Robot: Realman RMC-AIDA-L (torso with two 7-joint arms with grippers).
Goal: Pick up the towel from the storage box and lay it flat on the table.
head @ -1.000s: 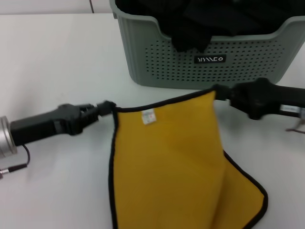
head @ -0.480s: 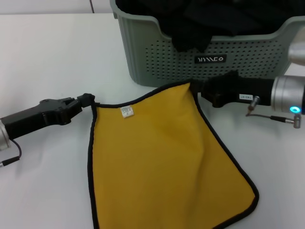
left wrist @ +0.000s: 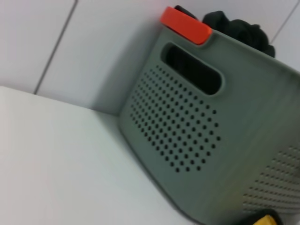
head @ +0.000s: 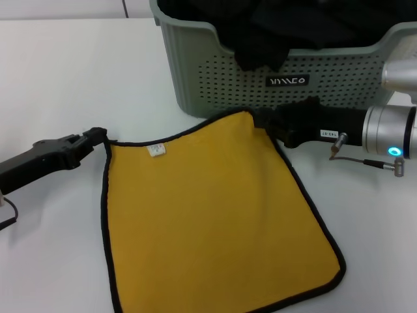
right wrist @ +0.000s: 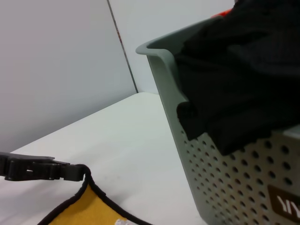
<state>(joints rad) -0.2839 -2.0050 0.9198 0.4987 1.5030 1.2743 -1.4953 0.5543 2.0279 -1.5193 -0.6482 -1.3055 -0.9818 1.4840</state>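
Note:
The towel (head: 208, 215) lies spread on the table (head: 65, 65) with its mustard-yellow face up, black edging all round and a white tag (head: 156, 150) near its far left corner. My left gripper (head: 99, 137) is shut on that far left corner, low over the table. My right gripper (head: 264, 120) is shut on the far right corner, just in front of the storage box (head: 215, 85). The right wrist view shows the left gripper (right wrist: 70, 172) pinching the towel corner (right wrist: 89, 206). A sliver of the towel (left wrist: 265, 220) appears in the left wrist view.
Black cloths (head: 273, 32) fill the storage box and hang over its front rim (right wrist: 243, 84). An orange piece (left wrist: 185, 24) sits on the box's rim above a side handle hole. A cable (head: 365, 162) hangs from the right wrist.
Both grippers have carried the towel's far corners leftward and down. The fold along its right side has opened out, and the towel now lies flatter and wider.

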